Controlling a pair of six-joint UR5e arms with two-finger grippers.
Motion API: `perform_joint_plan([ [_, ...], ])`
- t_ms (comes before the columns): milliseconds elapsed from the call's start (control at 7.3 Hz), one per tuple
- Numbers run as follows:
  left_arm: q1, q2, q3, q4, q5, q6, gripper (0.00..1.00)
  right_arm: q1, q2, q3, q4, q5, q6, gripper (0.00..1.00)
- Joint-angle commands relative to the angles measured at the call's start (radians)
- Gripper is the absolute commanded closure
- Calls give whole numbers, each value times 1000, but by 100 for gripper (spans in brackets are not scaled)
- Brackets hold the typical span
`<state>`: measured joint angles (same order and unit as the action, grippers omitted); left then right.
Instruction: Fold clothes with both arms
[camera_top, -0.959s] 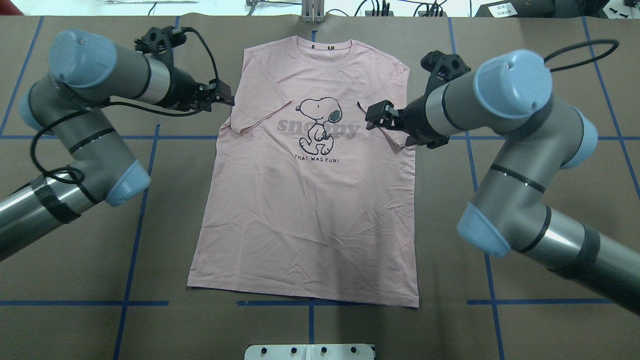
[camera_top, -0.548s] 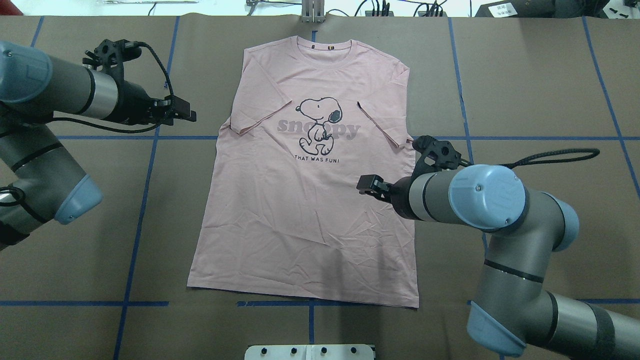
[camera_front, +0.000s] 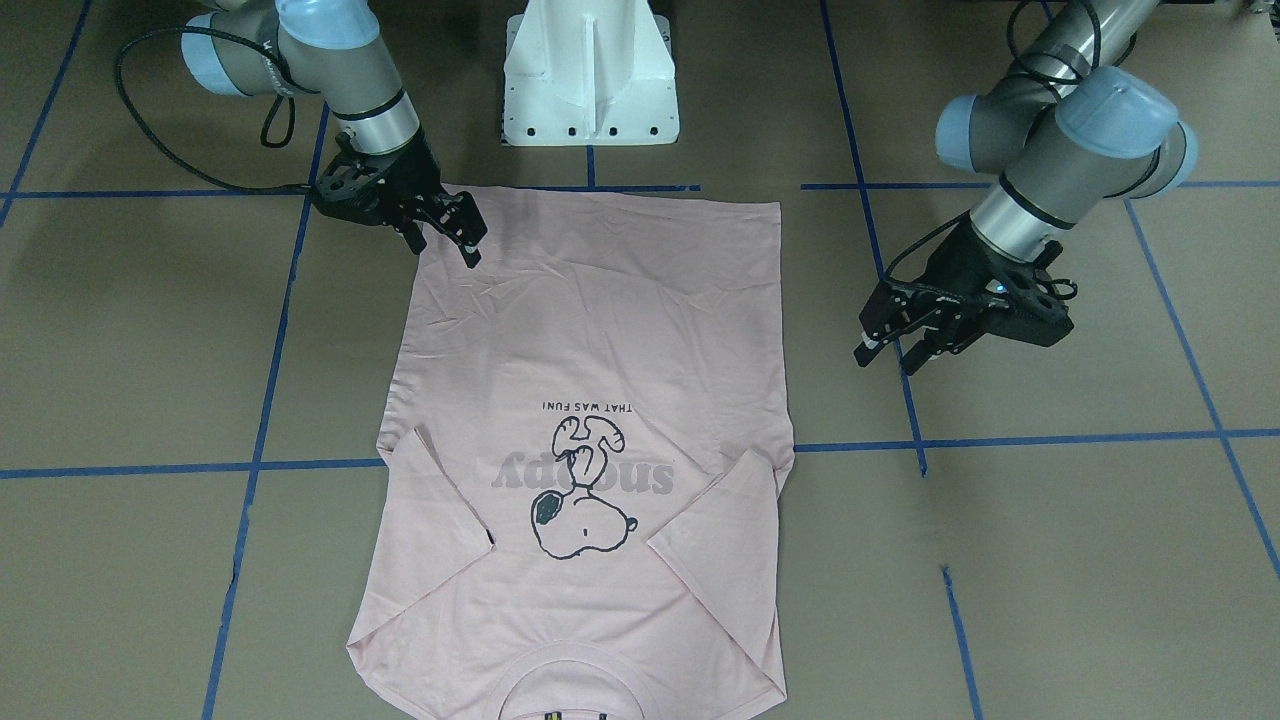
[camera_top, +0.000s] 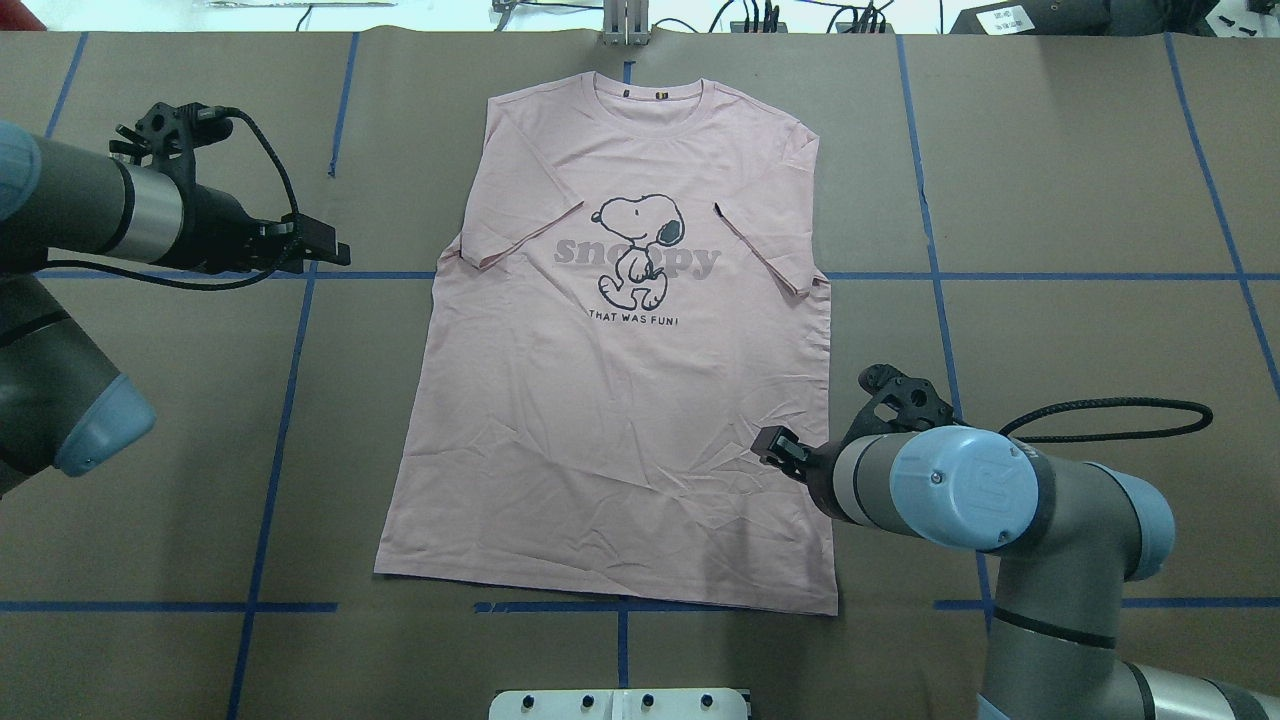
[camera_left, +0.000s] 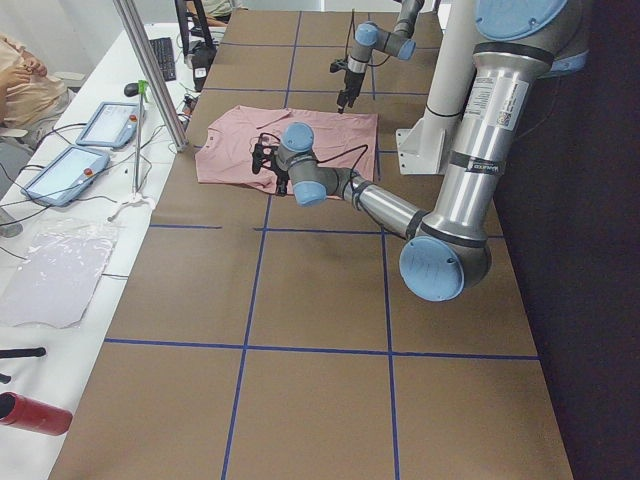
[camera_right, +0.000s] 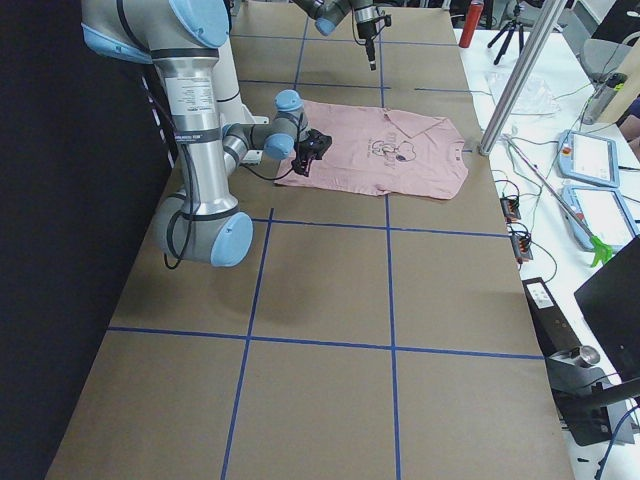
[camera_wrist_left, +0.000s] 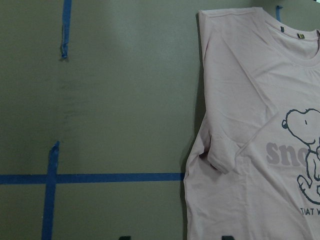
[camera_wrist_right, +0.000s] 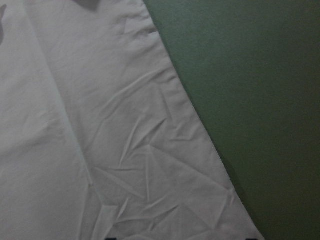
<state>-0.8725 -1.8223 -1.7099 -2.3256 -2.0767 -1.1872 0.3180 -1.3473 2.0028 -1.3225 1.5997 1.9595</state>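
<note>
Item: one pale pink T-shirt (camera_top: 610, 420), cartoon dog print (camera_top: 640, 250) uppermost, spread flat on the brown table (camera_top: 1060, 180); collar (camera_top: 660, 98) at the far side from the robot, hem (camera_top: 600, 588) towards its white base. Condition of fold: the sleeves (camera_top: 500, 240) lie turned inward over the chest, one on each side of the print; the body remains at full length with light creasing near the lower corner on the robot's right. Judged progress: early stage, sleeves done, with the side folds and the lengthwise fold of the body not yet made. Item: left gripper (camera_top: 328, 245), over bare table near a blue tape line (camera_top: 290, 400), well apart from the shirt's edge; fingers spread wide, as its wrist camera shows two tips set far apart; nothing between them. Item: right gripper (camera_top: 778, 447), above the lower part of the shirt just inside the side seam on the robot's right, near the hem corner; fingers likewise spread wide and carrying nothing; from the wrist view it appears to hang clear of the cloth, though contact cannot be ruled out from the other cameras. Neither arm has hold of the garment
</note>
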Motion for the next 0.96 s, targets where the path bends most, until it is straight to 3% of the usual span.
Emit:
perform_joint_plan([
  [0,0,12,-16,0,-2,0,32,-81,-7,120,-174,-58,132,12],
  [137,0,29,-42,0,0,-11,28,-147,-10,131,-196,-120,192,12],
  [411,0,180,-164,0,0,-11,27,-268,-18,122,-196,-242,274,14],
  [822,9,167,-163,-1,3,-42,24,-270,-26,90,-198,-248,280,16],
])
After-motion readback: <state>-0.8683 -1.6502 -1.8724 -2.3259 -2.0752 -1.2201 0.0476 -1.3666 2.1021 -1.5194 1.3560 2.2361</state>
